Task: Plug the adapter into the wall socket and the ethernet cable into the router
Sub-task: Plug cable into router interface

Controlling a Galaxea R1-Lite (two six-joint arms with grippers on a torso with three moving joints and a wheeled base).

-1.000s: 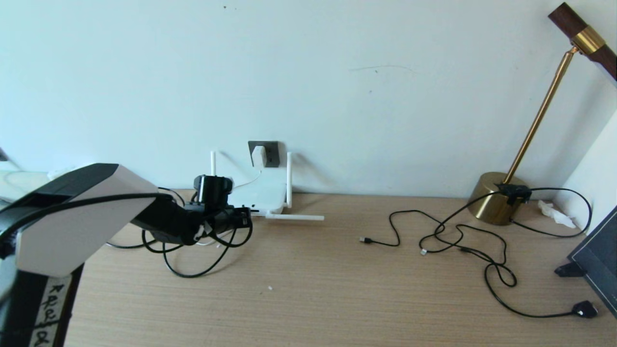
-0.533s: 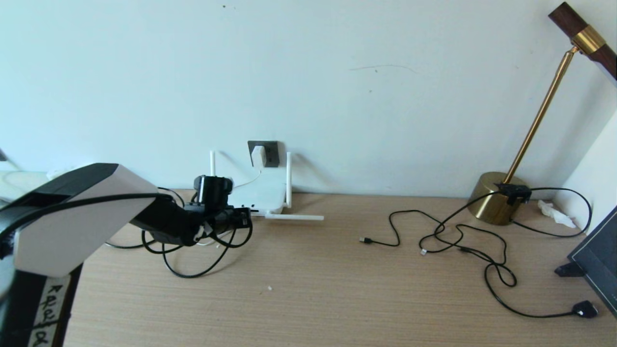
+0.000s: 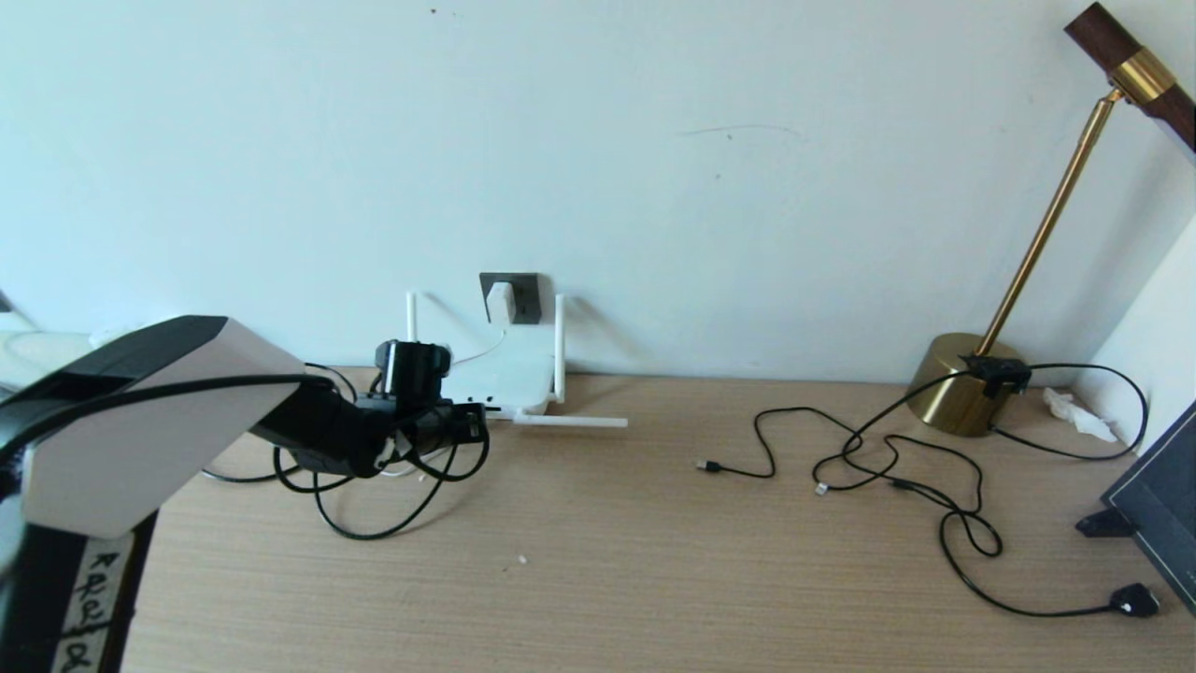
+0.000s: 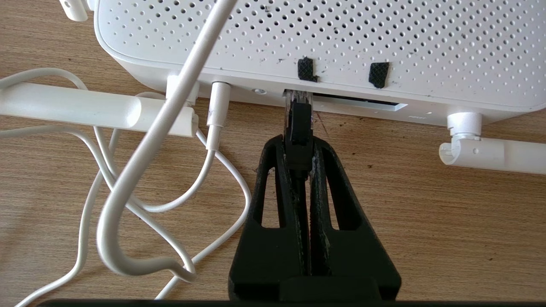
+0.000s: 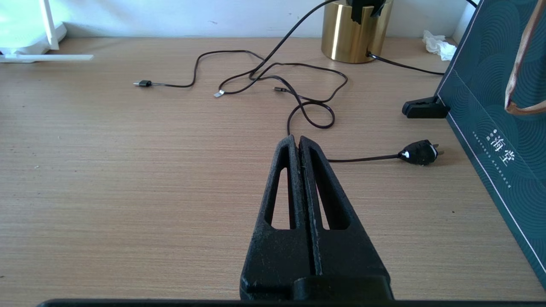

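While the left gripper [image 4: 298, 147] pinches the thick black ethernet cable's plug [image 4: 298, 123], its long axis points straight into the flat white router's port slot [image 4: 341, 100] just beyond

White adapter [image 3: 500, 301] sits plugged in the dark grey wall socket [image 3: 523, 297], centre-left; below, white router [image 3: 505, 379] has black ethernet cable [image 4: 298, 128] plug at its port.

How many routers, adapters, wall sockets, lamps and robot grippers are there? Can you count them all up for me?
router: 1
adapter: 1
wall socket: 1
lamp: 1
grippers: 2, the left gripper and the right gripper
Total: 6
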